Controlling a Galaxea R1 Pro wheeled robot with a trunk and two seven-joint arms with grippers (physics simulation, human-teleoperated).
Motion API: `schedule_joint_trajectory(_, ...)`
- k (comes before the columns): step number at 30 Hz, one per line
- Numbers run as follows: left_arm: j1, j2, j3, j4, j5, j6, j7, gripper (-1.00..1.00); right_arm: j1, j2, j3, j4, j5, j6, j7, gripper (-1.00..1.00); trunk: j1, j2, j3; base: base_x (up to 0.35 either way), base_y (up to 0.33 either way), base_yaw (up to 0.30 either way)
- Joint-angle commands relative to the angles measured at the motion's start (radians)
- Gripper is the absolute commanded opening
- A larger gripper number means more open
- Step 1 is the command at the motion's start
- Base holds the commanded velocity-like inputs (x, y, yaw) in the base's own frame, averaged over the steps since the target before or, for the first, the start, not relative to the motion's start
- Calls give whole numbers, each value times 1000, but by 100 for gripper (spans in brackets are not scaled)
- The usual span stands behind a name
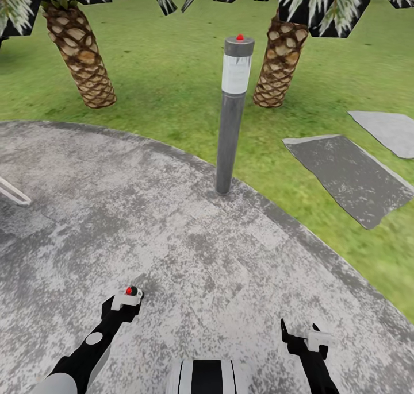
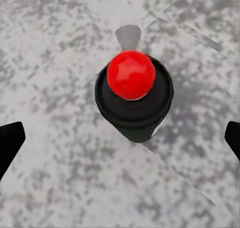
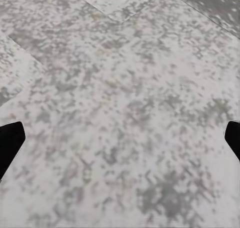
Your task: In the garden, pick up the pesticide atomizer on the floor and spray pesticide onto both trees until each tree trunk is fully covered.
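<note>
Your left gripper (image 2: 120, 138) hangs open-fingered over the red-capped atomizer (image 2: 132, 96) on mottled paving (image 1: 172, 239), your right gripper (image 1: 300, 332) open beside it.

No text to read anywhere, no labels, no brands, no numbers, no signs, grey lamp post (image 1: 232, 114) blank on its white band, paving (image 1: 172, 239) bare of markings, red knob (image 2: 131, 74) plain, stepping slabs (image 1: 348, 176) unmarked
</note>
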Motion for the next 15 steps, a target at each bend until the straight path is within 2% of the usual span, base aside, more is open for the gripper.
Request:
schedule_joint_trajectory(1,0,0,0,0,0,0,0,100,0,0,0,0,0,0,0,100,0,0,0,234,-103,105)
schedule_joint_trajectory(6,0,0,1,0,0,0,0,100,1,0,-1,0,0,0,0,100,0,0,0,132,-66,124)
schedule_joint_trajectory(15,0,-1,0,1,-1,0,0,100,0,0,0,0,0,0,0,100,0,0,0,7,-3,8)
